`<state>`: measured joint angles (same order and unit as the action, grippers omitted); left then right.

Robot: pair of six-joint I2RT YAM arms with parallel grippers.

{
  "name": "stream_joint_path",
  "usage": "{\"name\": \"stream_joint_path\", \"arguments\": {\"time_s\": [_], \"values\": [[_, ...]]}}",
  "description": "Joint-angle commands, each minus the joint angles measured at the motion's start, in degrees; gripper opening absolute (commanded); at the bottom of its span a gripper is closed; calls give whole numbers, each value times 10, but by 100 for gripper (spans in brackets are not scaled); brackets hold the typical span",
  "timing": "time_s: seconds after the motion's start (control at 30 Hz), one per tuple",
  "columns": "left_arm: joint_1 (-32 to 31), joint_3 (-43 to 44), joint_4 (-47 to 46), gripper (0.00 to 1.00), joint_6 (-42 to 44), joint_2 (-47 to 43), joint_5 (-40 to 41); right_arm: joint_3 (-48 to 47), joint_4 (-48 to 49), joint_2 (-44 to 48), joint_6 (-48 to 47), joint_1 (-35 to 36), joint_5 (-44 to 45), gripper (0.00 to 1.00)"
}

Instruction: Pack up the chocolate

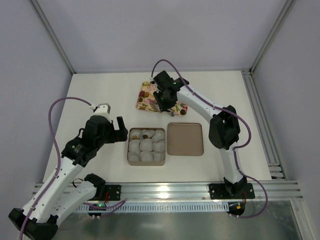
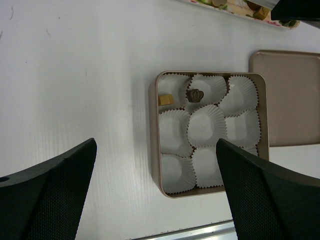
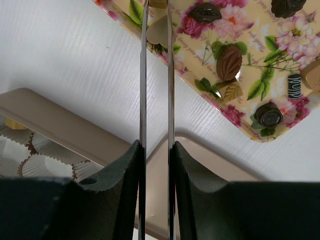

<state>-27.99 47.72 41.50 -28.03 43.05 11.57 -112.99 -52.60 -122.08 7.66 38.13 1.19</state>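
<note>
So the chocolate is split between 2 spots right now. Most of it sits on the floral tray (image 3: 250,47) at the far side of the table (image 2: 75,75). Only 2 pieces are in the brown box (image 2: 151,140): a tan square piece (image 2: 166,99) in a corner slot and a dark crown-shaped piece (image 2: 195,94) in the paper cup (image 2: 205,125) next to it. The lid (image 2: 295,95) lies just beside the box.

The right gripper (image 3: 157,15) is over the tray, with its 2 thin blades close together on either side of a tan heart-shaped piece (image 3: 160,31). I honestly cannot tell if they're pinching it, or which way its tip points.

In the right wrist view, the brown leaf-shaped piece (image 3: 229,62) has its long axis running roughly up the frame, about parallel to the blades. The dark oval piece (image 3: 205,12) lies crosswise.

The left gripper (image 2: 156,145) hangs to the left of the box with its jaws spread wide, holding nothing.
</note>
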Motion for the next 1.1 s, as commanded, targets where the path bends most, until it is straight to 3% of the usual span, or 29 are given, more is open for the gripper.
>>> {"name": "stream_joint_path", "arguments": {"time_s": [0.0,0.67,1.07], "values": [[2,0,0,100,0,-5,11,-25,0,45,7,1,7,33],[2,0,-2,100,0,-6,8,7,-1,126,31,0,-4,32],[2,-1,-3,100,1,-9,4,247,39,329,70,55,-20,32]]}}
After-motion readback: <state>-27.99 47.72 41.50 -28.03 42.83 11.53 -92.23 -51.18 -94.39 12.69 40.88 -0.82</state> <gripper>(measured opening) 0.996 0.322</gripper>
